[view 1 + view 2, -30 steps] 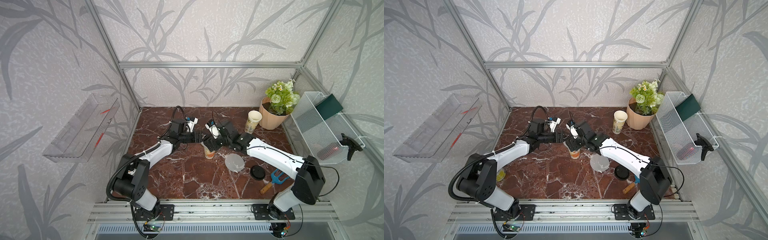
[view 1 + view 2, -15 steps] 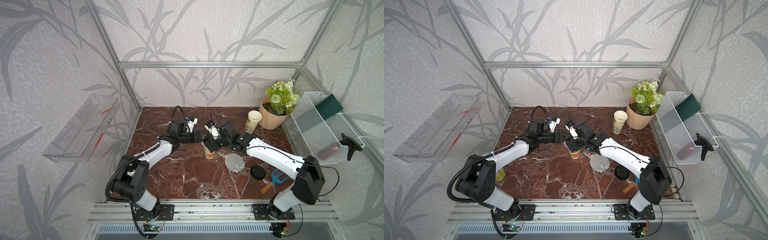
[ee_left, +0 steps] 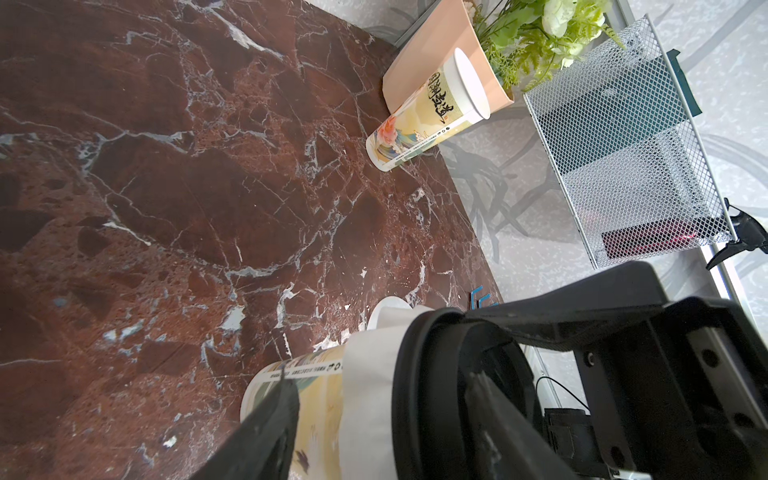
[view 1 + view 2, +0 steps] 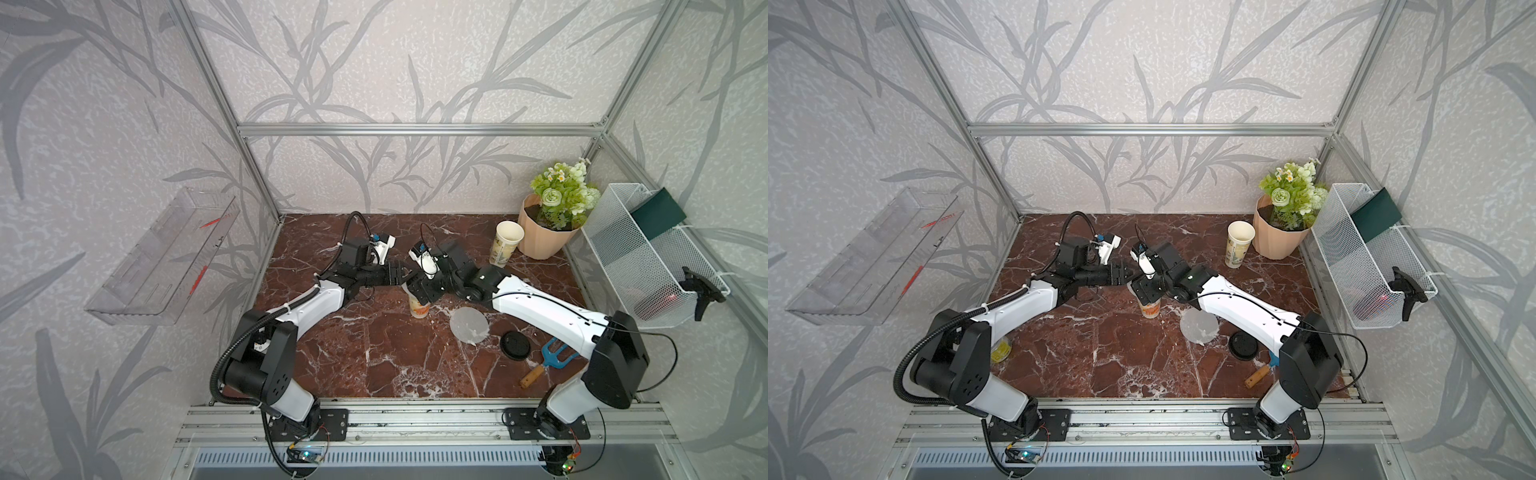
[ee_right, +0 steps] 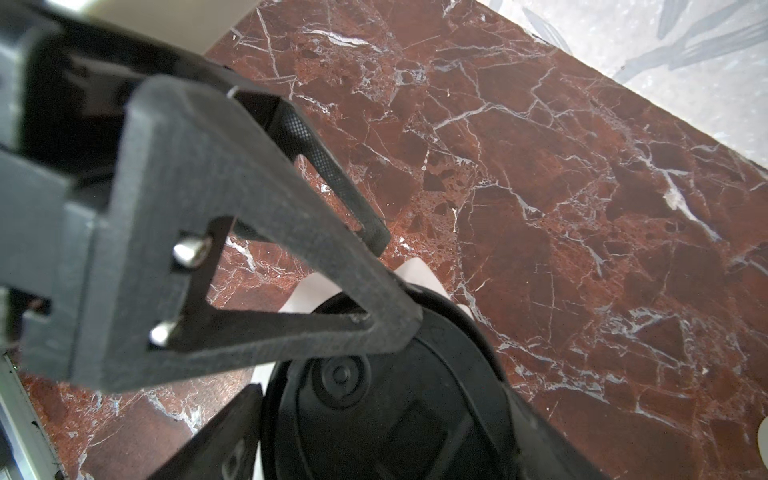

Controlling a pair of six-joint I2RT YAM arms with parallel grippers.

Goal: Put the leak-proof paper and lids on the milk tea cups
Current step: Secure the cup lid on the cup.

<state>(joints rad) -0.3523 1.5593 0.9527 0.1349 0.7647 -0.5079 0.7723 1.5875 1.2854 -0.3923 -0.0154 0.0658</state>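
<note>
**Covered cup flanked by both grippers near bench centre**

Near the middle of the bench [image 4: 353, 361], one milk tea cup [image 3: 316, 399] is shown upright. A sheet of leak-proof paper [image 3: 365, 374] is draped over its rim, and a black lid [image 3: 419, 395] is seated on top. The right gripper [image 5: 332, 361] is placed over the lid. Its fingers [image 5: 291, 232] are spread wide and set against opposite edges of the lid, so the lid is held. The left gripper [image 4: 402, 279] is positioned at 9 o'clock of the cup, with its fingers partly spread. One of its fingers [image 3: 270, 428] is seen against the printed wall, but whether the cup is clamped cannot be told.

A second disc of leak-proof paper [image 4: 469, 326] is laid flat on the bench at 4 o'clock of the cup. A second black lid [image 4: 515, 345] lies just beside the disc. The other milk tea cup [image 4: 506, 243] is seen uncovered at 2 o'clock, just beside the flower pot [image 4: 540, 245].
</note>
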